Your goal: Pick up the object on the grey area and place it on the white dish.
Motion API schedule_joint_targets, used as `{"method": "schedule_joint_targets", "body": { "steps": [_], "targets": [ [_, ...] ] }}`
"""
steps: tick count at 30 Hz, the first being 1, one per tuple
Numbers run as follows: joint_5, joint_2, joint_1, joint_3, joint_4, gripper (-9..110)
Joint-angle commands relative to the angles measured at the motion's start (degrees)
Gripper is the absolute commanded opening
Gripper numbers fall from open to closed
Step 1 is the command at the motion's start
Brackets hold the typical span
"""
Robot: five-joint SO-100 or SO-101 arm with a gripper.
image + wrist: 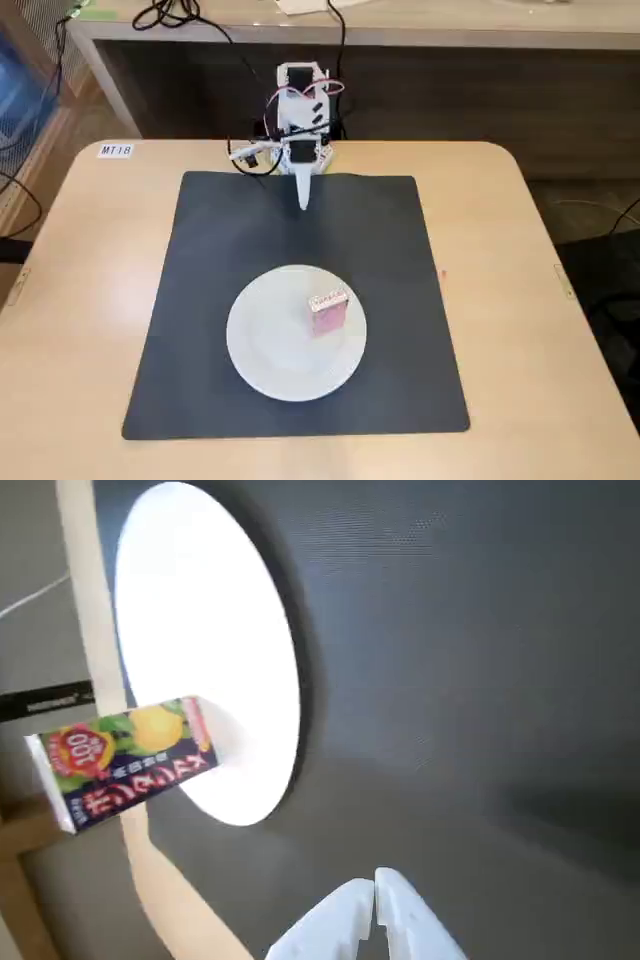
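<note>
The small pink box (pixel 328 312) stands upright on the white dish (pixel 270 350), right of its centre. The dish lies on the dark grey mat (pixel 220 240), toward its front. In the wrist view the box (pixel 125 760) shows a printed face with a lemon picture and stands on the bright dish (pixel 200 630), with the mat (pixel 480 660) around it. My gripper (pixel 304 203) is shut and empty, folded back near the arm's base at the mat's far edge, well apart from the dish. Its white fingertips meet at the bottom of the wrist view (pixel 374 880).
The arm's base (pixel 300 120) with loose cables stands at the table's far edge. The light wooden tabletop (pixel 80 260) surrounds the mat. A label (pixel 115 150) is stuck at the far left corner. A desk (pixel 400 25) stands behind.
</note>
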Motion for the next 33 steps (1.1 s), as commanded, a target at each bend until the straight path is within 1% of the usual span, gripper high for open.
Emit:
{"method": "schedule_joint_targets", "body": {
  "steps": [1, 9, 33],
  "targets": [
    [-0.97, 1.41, 0.44, 4.04, -2.72, 0],
    [-1.85, 1.49, -0.09, 11.43, -7.03, 0],
    [-1.93, 1.49, -0.88, 11.51, -7.38, 0]
  ]
}}
